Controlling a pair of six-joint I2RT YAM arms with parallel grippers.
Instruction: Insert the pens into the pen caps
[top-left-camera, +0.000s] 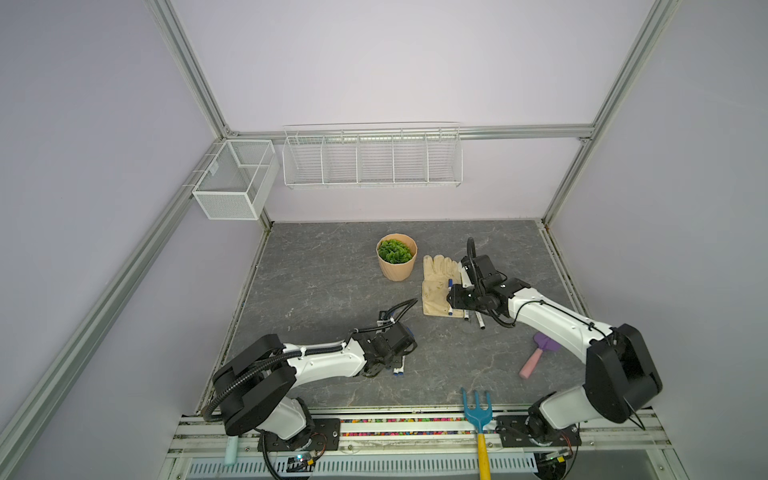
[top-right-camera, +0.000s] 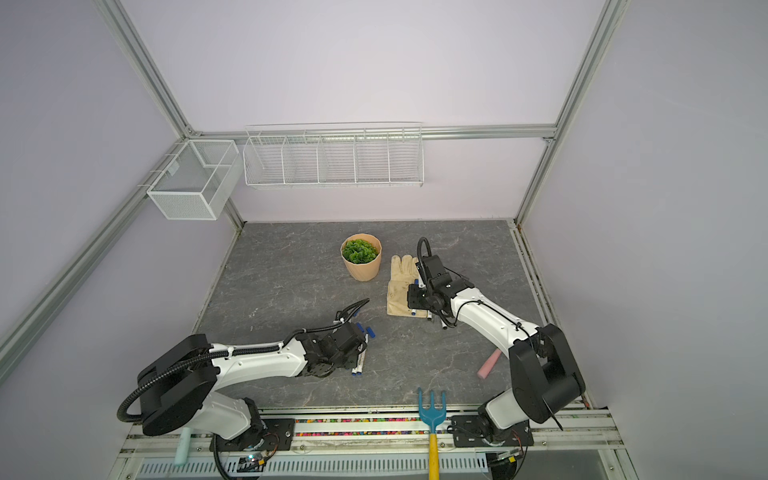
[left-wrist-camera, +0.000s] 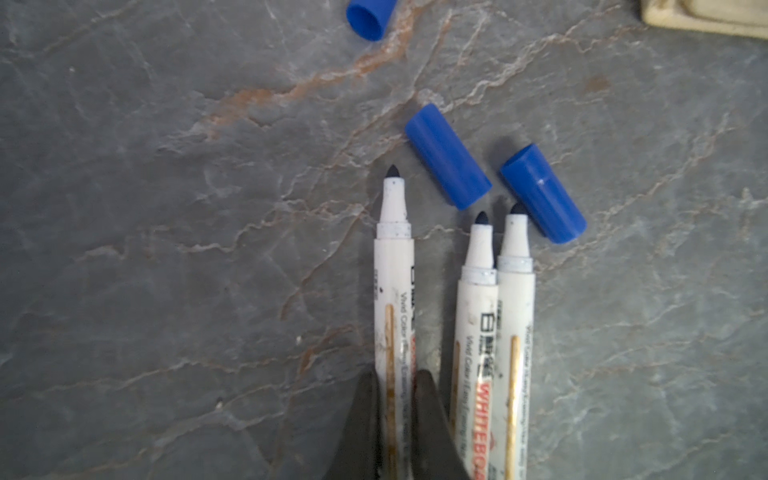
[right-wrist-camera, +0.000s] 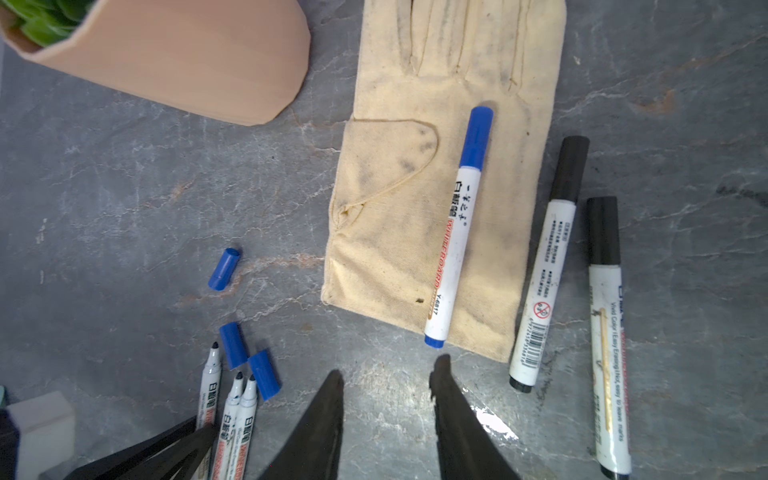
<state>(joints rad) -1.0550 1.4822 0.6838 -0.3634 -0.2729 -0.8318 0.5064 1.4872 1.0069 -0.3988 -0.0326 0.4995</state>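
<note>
Left gripper (left-wrist-camera: 395, 376): jaws closed firmly on the barrel of one uncapped pen (left-wrist-camera: 394, 291) (its dark tip points straight ahead of the fingers).
Beside the held pen: two more uncapped pens (left-wrist-camera: 478, 316) lie on the table (left-wrist-camera: 166, 249), outside the jaws, touching each other, tips pointing the same way.
Just ahead of these tips: two blue caps (left-wrist-camera: 448, 156), near each other but apart; the outer one seems to touch the tip of the outermost pen.
Farther ahead: a third blue cap (left-wrist-camera: 370, 16), well apart from the others, open mouth visible.
Right gripper (right-wrist-camera: 388, 368): jaws partly open, nothing between them, only bare table below.
Just ahead of its fingertips: the cuff edge of a beige glove (right-wrist-camera: 399, 208), lying flat; a blue-capped pen (right-wrist-camera: 457, 232) rests on it.
To the side of the glove: two black-capped pens (right-wrist-camera: 548, 266) on the table, near each other, not touching.
Beyond the glove: a plant pot (right-wrist-camera: 187, 62) (upright in both top views).
</note>
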